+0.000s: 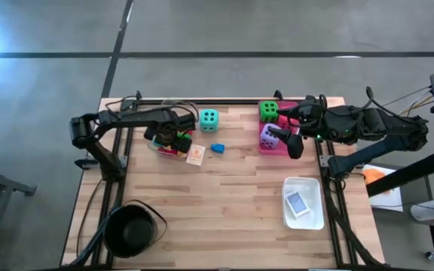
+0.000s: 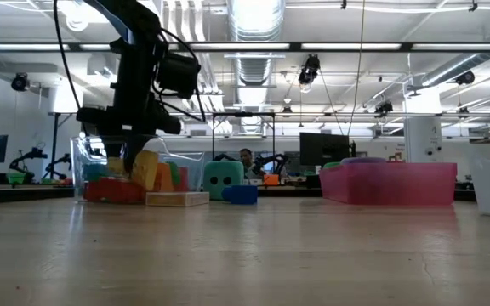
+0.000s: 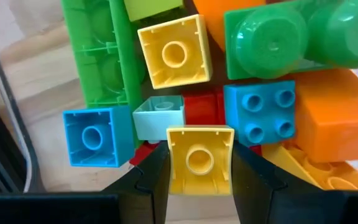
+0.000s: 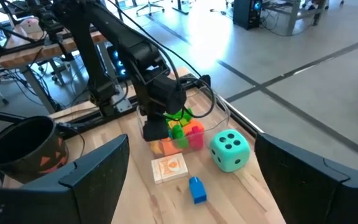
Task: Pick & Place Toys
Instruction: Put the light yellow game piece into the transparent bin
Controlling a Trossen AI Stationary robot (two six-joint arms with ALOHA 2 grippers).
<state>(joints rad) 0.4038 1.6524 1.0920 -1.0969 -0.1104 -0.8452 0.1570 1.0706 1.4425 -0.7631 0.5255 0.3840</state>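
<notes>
Left hand grips a yellow block inside the clear tray near the surface's far-left edge (other blocks crowd it). Right hand hangs open over the pink tray; mid-surface lies bare.

Round black pot at the table's near left corner, white tray near right, pink tray far right.
</notes>
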